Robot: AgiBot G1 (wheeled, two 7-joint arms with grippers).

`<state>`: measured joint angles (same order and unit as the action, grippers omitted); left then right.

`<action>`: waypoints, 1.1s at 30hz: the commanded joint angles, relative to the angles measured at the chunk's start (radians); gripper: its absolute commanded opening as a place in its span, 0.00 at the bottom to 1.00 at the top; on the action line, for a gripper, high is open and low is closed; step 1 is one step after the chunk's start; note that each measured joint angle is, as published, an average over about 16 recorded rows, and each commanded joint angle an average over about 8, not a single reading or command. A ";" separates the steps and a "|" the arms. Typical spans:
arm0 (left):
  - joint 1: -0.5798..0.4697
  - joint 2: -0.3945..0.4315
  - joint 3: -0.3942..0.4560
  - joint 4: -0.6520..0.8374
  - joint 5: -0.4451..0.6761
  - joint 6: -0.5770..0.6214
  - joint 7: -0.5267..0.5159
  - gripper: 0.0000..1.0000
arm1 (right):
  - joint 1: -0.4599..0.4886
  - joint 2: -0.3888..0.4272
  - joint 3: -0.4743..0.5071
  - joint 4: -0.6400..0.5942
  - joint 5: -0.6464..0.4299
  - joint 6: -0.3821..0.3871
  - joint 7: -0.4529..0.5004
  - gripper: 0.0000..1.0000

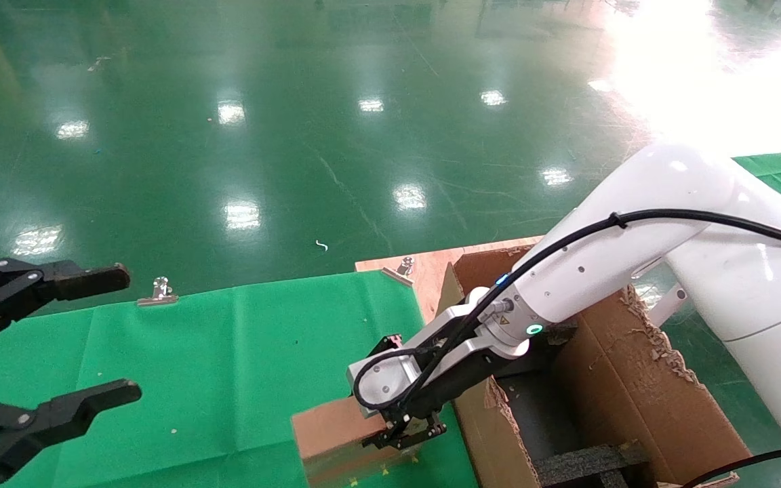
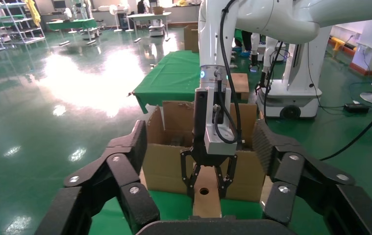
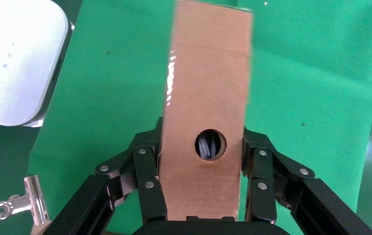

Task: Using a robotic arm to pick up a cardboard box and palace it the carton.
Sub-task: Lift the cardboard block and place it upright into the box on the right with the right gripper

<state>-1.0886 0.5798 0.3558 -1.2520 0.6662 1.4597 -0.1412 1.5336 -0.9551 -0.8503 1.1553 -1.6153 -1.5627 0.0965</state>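
The cardboard box (image 1: 333,434), small, brown, with one round hole (image 3: 210,144), stands on its narrow side on the green cloth (image 1: 228,366), just left of the carton. My right gripper (image 1: 404,434), on the white arm (image 1: 601,257), is closing on it, with a finger (image 3: 147,181) beside each long face. The left wrist view shows the same gripper (image 2: 207,178) from in front. The carton (image 1: 634,379) has ragged flaps and black foam inserts (image 1: 587,464). My left gripper (image 1: 129,332) is open and empty at the far left.
Metal binder clips (image 1: 157,291) (image 1: 405,266) pin the cloth at the table's far edge. A bare wooden board (image 1: 431,264) lies beside the carton's far corner. Beyond is glossy green floor; another robot base (image 2: 291,93) stands behind the carton.
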 commanded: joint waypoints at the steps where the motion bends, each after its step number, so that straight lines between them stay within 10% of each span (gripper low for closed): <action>1: 0.000 0.000 0.000 0.000 0.000 0.000 0.000 1.00 | 0.000 0.000 0.000 0.000 0.000 0.000 0.000 0.00; 16: 0.000 0.000 0.000 0.000 0.000 0.000 0.000 1.00 | 0.047 0.033 0.045 -0.039 0.084 0.006 0.044 0.00; 33: 0.000 0.000 0.000 0.000 0.000 0.000 0.000 1.00 | 0.398 0.140 0.011 -0.115 0.218 -0.028 0.030 0.00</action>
<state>-1.0887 0.5798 0.3559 -1.2518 0.6661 1.4597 -0.1411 1.9197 -0.8192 -0.8487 1.0419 -1.3912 -1.5896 0.1249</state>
